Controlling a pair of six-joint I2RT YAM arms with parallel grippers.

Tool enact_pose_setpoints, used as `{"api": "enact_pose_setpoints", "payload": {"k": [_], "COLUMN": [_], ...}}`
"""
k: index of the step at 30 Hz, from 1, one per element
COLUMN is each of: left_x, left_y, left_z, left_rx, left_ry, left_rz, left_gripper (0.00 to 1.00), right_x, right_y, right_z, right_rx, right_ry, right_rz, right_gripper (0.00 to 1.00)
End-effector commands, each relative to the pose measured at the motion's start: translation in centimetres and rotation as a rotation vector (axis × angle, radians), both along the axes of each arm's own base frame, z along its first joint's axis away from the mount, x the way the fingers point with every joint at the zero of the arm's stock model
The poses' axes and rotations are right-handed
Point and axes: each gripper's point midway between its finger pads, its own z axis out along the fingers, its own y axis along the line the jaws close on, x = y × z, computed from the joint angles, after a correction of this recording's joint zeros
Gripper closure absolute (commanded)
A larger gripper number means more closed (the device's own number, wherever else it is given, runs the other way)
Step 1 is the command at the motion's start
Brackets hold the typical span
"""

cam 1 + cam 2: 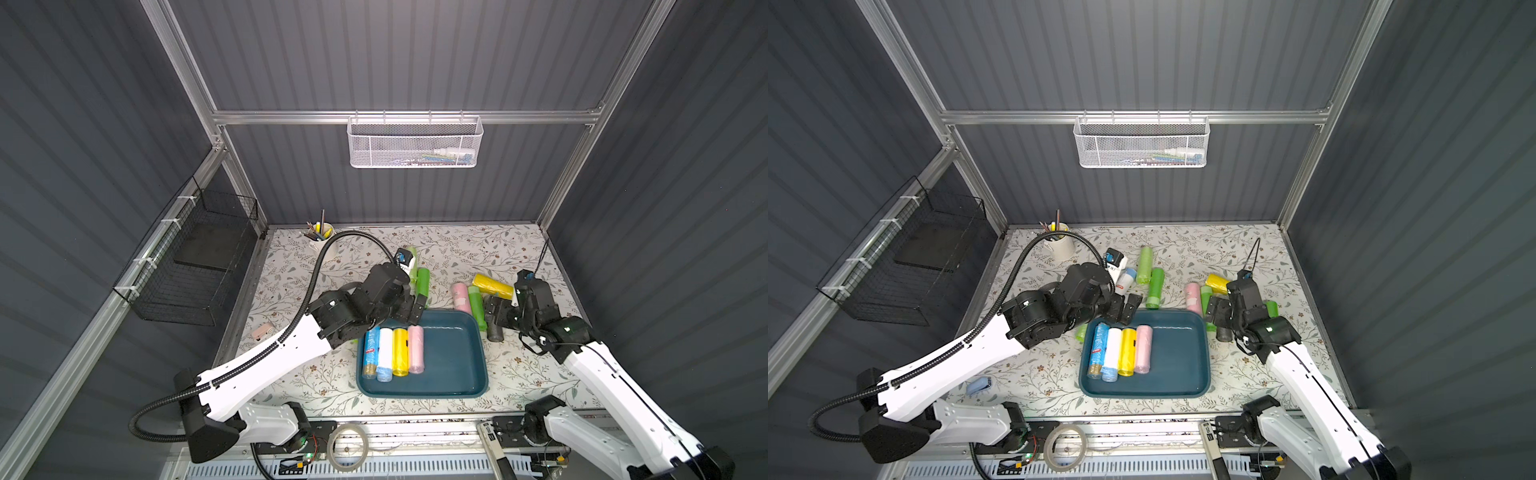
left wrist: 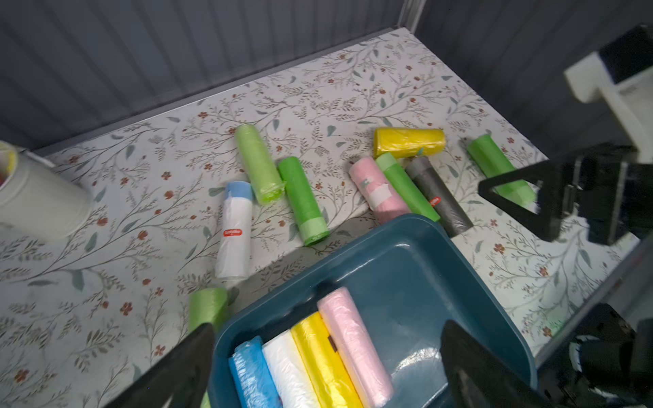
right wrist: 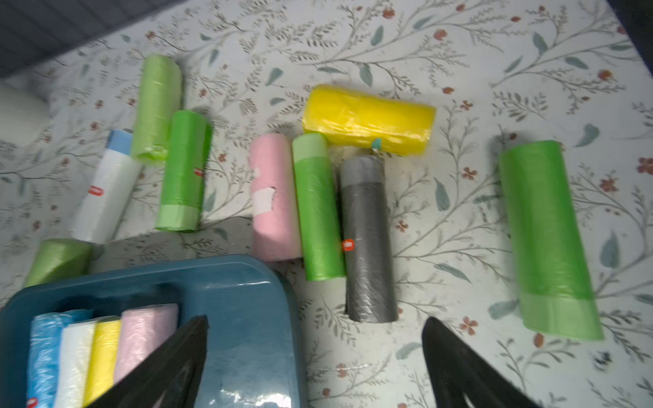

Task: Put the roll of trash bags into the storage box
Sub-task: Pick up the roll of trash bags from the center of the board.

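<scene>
Top views, both: storage box (image 1: 453,361) flat on the floral table (image 1: 478,245), holding four rolls side by side against its end nearest the left arm: blue roll (image 1: 371,351), white roll (image 1: 385,353), yellow roll (image 1: 400,351), pink roll (image 1: 415,349), each touching the next. Left gripper (image 1: 409,311) over the box's far rim, just past the pink roll's end, jaws spread wide with nothing between them. Right gripper (image 1: 498,312) beyond the box's far corner on the right arm's side, jaws likewise wide apart and empty, over a cluster lying on the table: loose pink roll (image 3: 274,197), green roll (image 3: 316,208) and grey roll (image 3: 367,240) parallel and close together, loose yellow roll (image 3: 369,118) crosswise behind them, farther from the box. Lone green roll (image 3: 546,233) well apart from the box on that same side. Beyond the box's far rim, near the left gripper: pale green roll (image 2: 259,164), bright green roll (image 2: 304,201), blue-capped white roll (image 2: 235,233).
</scene>
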Motion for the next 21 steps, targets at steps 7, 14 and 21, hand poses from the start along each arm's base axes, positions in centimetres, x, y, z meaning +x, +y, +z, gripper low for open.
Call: {"api": "enact_pose_setpoints", "payload": {"k": [7,14,21], "left_x": [-3.4,-3.5,1.9], "left_y": [-7.1,-5.9,-3.7], "left_z": [-1.1,-3.8,-7.8], "left_rx": [-0.128,-0.086,0.175], "left_ry": [-0.081,-0.133,-0.055], "left_rz": [-0.487,-0.491,-0.204], "left_gripper": [0.00,0.00,0.00], "right_x": [-1.3,0.0,2.1], "right_y": [-11.3,-15.7,-15.1], "right_z": [-1.6,-5.7,-8.8], "right_rx": [-0.140,-0.231,-0.196], "right_ry": [0.238,0.486,0.563], "right_rz": [-0.351,-0.311,-0.119], "right_gripper": [0.07,0.06,0.09]}}
